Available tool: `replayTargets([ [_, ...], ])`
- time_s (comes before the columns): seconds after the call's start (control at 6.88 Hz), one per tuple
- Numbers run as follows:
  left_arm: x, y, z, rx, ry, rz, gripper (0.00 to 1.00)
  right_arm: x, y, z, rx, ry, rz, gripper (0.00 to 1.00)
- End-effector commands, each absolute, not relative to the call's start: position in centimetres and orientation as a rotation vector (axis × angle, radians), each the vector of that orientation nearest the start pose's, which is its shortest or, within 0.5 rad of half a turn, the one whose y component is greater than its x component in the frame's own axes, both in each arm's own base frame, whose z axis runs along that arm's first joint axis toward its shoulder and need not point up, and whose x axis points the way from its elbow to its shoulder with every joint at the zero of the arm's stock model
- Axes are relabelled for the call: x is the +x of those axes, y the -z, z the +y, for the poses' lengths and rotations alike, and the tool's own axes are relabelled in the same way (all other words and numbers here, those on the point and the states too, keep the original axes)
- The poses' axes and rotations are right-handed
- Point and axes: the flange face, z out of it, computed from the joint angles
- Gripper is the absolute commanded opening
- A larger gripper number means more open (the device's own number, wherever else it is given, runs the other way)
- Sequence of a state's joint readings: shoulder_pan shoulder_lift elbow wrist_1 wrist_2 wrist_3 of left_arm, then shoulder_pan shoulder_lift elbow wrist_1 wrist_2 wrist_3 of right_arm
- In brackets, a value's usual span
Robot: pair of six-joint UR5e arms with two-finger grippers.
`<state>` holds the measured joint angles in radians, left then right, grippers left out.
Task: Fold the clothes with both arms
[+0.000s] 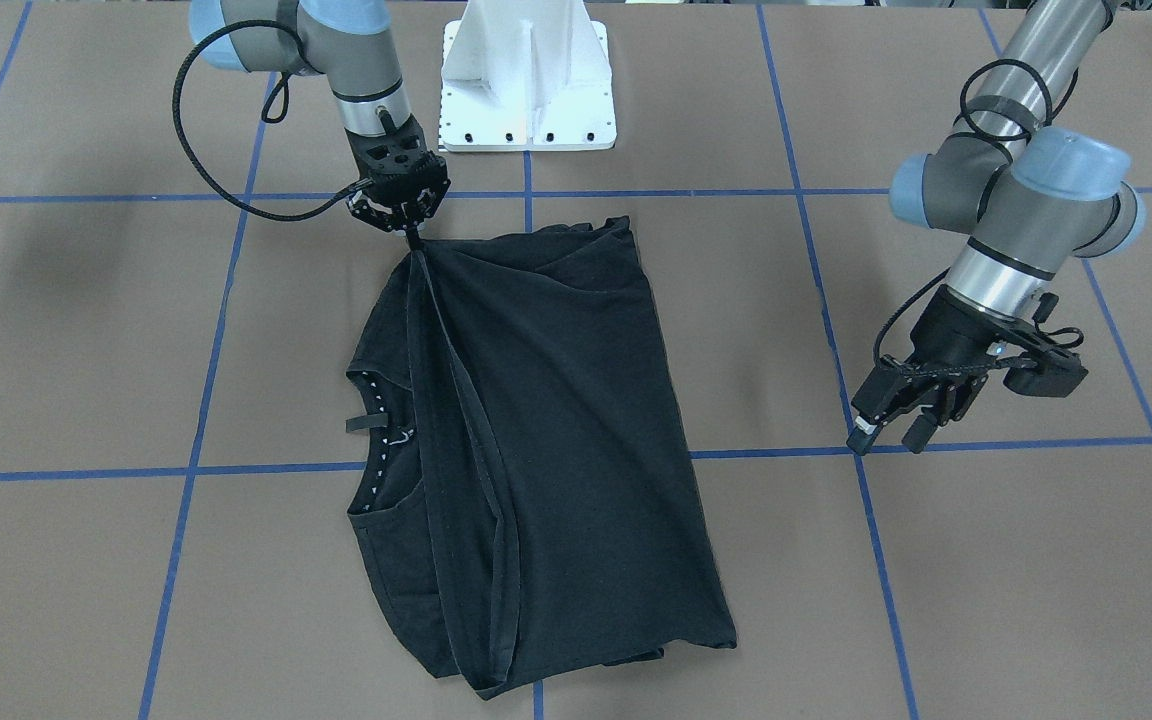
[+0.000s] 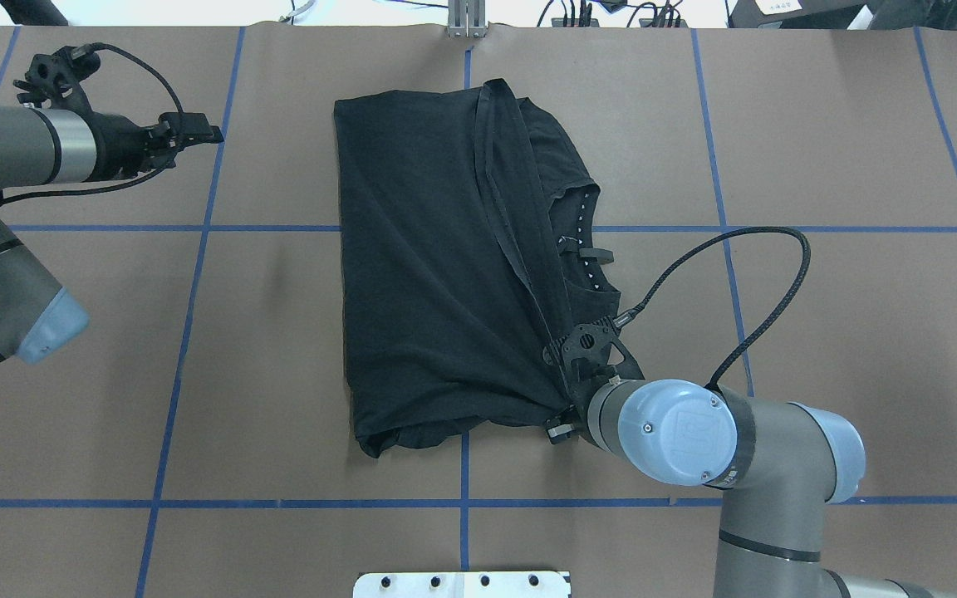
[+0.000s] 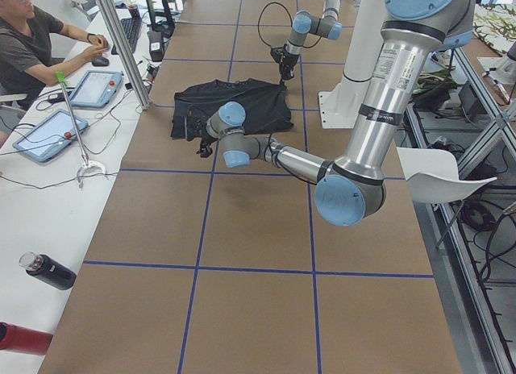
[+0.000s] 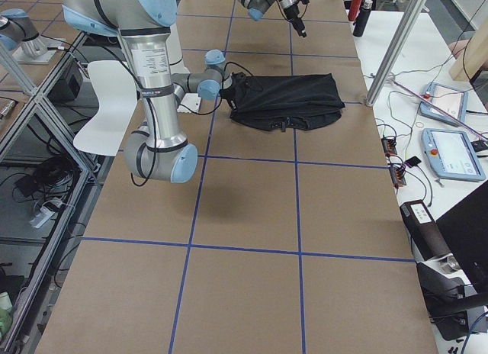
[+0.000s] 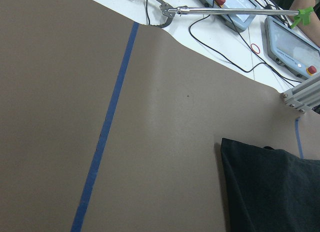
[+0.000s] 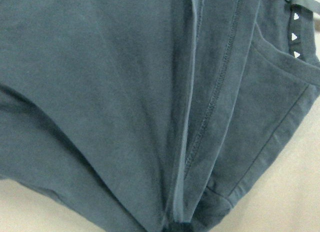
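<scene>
At the middle of the brown table (image 2: pixel 819 124), seen from overhead, the black T-shirt (image 2: pixel 420 274) lies folded lengthwise, one half laid over the other. Its white-dotted neck trim (image 2: pixel 585 241) peeps out at the shirt's three o'clock edge. My right gripper (image 1: pixel 414 232) sits at the shirt's five o'clock corner in that view, fingers pressed together on a bunched corner of the cloth. The cloth is drawn to a taut point there, with creases running from it across the top layer. My right wrist camera sees almost nothing but dark fabric, with a stitched hem running up its middle and the white trim marks at one o'clock. My left gripper (image 1: pixel 887 438) hangs at the shirt's ten o'clock, well apart from it, fingers spread and holding nothing, near a blue tape line (image 2: pixel 185 332). My left wrist camera shows bare table and the shirt's edge at its five o'clock corner.
</scene>
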<state>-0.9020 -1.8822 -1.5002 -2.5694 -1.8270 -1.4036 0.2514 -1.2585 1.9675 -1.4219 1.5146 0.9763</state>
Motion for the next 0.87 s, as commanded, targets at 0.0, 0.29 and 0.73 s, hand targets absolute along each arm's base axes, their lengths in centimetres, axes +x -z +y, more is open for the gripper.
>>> replayTargets([
  [0.0,30.9,-41.1,-56.5,0.441,0.477,1.186,0.95,-51.3,-30.8,-27.0,0.385,0.275,-0.764,0.18],
  [0.29,30.9,-41.2,-56.5,0.439,0.478,1.183,0.95,-51.3,-30.4,-26.7,0.356,0.204,-0.789,0.48],
  [0.73,31.0,-41.2,-56.5,0.438,0.477,1.183,0.95,-50.9,-29.4,-26.4,0.160,-0.241,-0.884,0.56],
])
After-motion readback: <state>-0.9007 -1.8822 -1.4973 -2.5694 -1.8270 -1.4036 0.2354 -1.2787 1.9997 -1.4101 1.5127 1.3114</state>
